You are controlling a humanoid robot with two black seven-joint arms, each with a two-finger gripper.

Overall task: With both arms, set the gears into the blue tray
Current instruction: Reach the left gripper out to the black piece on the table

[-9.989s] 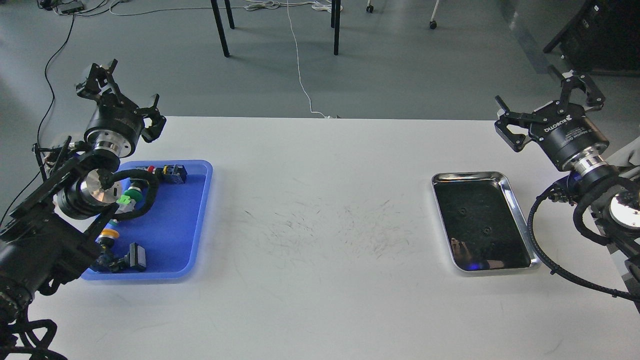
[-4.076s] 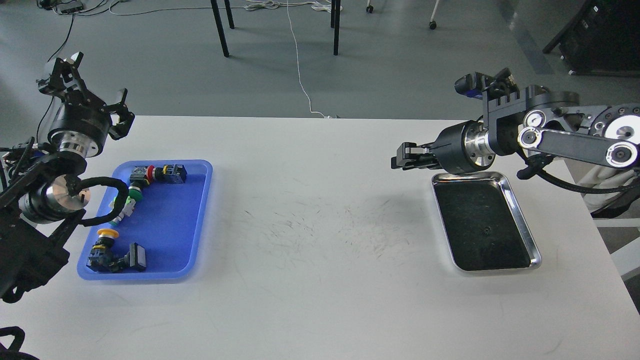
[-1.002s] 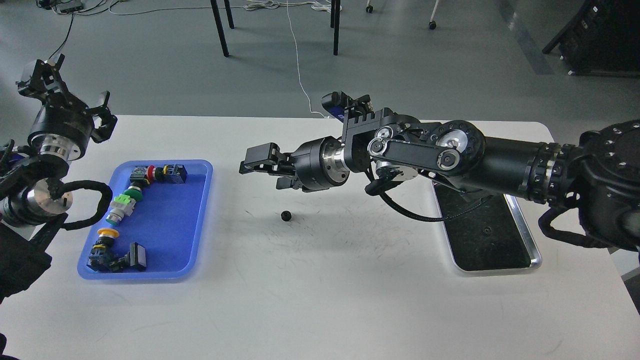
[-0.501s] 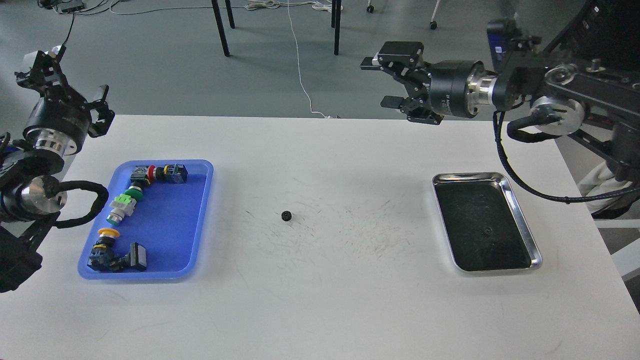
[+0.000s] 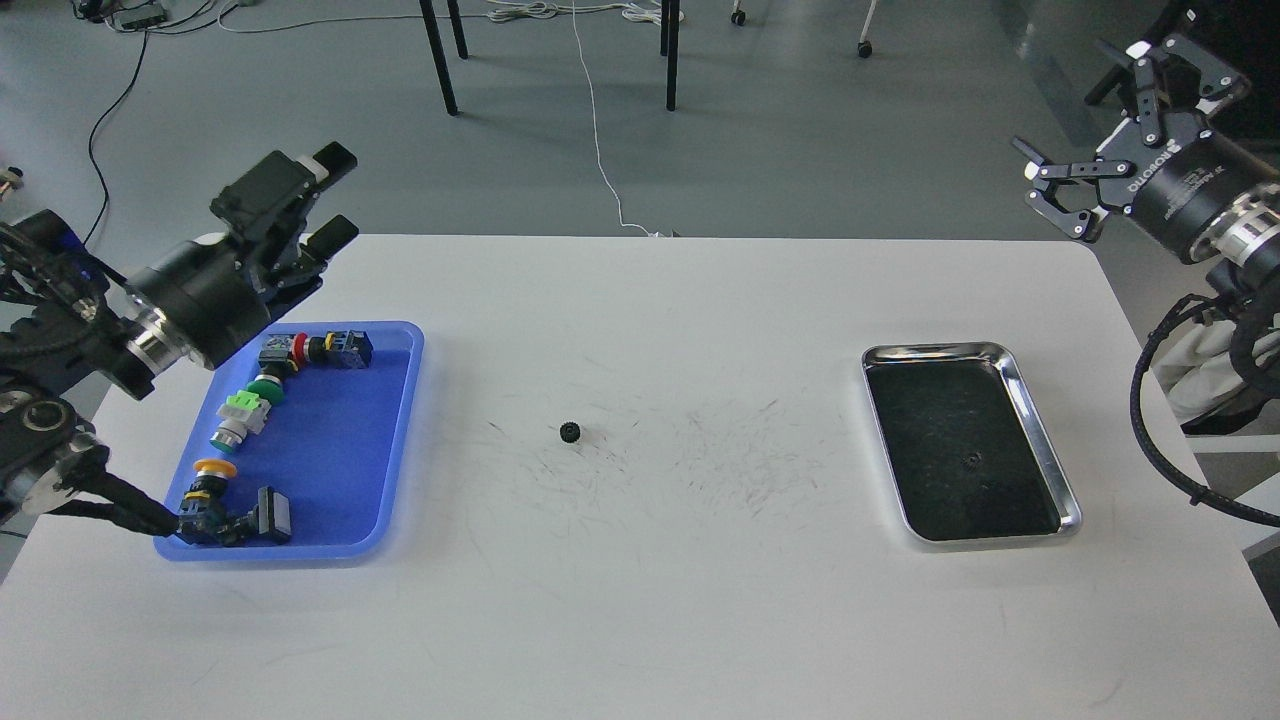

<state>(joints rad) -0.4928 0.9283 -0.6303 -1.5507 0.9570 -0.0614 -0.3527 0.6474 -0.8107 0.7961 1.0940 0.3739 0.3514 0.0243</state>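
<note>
Head view is showing one tiny black toothed gear [image 5: 570, 432] lying mid-table, nothing sitting in the shiny silver metal tray [image 5: 1040, 430] at right. Left gripper [image 5: 322, 202] and right gripper [image 5: 1120, 125] are hovering with fingers apart, empty. Such small gears are risking slipping or rolling before reaching the rectangular blue plastic tray [image 5: 395, 430] at left.

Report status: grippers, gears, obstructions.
Left gripper open, empty; right gripper open, empty. One gear mid-table, none in silver tray. Blue tray path unobstructed.

gear mid-table, tiny
</note>
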